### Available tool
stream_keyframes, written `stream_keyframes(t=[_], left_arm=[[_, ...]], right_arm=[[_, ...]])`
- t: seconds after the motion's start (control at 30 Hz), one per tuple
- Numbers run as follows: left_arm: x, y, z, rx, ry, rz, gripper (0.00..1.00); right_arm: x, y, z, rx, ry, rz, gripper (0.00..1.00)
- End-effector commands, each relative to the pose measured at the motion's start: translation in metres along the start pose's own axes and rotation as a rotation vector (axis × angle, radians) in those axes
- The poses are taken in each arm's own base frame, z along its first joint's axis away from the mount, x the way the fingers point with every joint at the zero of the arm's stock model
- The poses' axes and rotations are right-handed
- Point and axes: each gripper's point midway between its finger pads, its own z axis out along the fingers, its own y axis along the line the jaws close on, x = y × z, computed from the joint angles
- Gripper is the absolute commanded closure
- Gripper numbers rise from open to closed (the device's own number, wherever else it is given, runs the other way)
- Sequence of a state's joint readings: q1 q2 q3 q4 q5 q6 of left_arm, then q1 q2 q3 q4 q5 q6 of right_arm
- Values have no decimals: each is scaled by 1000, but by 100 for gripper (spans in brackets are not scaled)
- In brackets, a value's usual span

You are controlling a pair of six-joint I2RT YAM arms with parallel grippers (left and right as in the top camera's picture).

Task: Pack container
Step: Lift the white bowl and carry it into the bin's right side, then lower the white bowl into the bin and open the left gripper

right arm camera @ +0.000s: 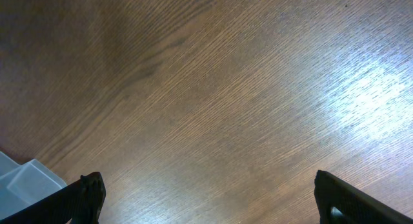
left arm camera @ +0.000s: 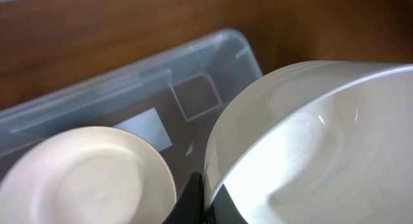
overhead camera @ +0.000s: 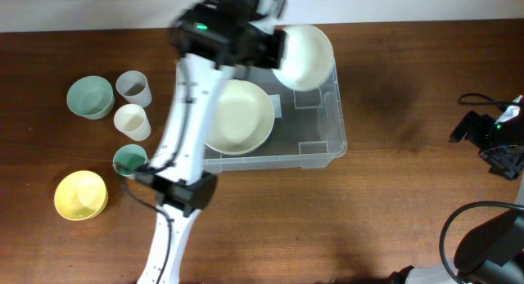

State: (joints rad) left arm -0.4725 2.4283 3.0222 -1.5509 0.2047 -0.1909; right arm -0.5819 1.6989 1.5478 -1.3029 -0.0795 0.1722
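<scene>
The container (overhead camera: 323, 141), a large clear bin, stands mid-table with a cream bowl (overhead camera: 237, 116) lying in its left half. My left gripper (overhead camera: 277, 48) is shut on the rim of a white bowl (overhead camera: 304, 55), which hangs tilted over the bin's back right corner. In the left wrist view the white bowl (left arm camera: 322, 146) fills the right side, its rim pinched between my jaws at the bottom edge (left arm camera: 206, 208); the cream bowl (left arm camera: 84, 179) and the container (left arm camera: 129, 82) lie below. My right gripper (overhead camera: 491, 141) stays at the table's right edge, open (right arm camera: 210, 204) over bare wood.
Left of the bin stand a teal bowl (overhead camera: 90, 97), a grey cup (overhead camera: 133, 88), a cream cup (overhead camera: 132, 122), a teal cup (overhead camera: 129, 160) and a yellow bowl (overhead camera: 80, 195). A corner of the container (right arm camera: 19, 185) shows in the right wrist view.
</scene>
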Motion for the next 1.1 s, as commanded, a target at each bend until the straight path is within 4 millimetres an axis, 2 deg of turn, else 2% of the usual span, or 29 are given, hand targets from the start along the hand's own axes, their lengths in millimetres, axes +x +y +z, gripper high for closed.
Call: stream_keyframes(t=[0.0,0.2,0.33,0.7,1.07], left_arm=[[12,13,41,-117,56,24,99],[37,29,100,-133,173,5,99],[54,38,123,-147,238,-4,99],[89,49,142,-173,375,-23,99],[117,34,172,-104,469,-31,99]], right_arm=[[1,0,-1,-3,-5,-7,1],[1,0,-1,-3,-4,-7,1],[1,0,-1,-3,-4,-6,1],[1,0,-1,-3,-4,-7,1],[1,0,-1,-3,-4,-6,1]])
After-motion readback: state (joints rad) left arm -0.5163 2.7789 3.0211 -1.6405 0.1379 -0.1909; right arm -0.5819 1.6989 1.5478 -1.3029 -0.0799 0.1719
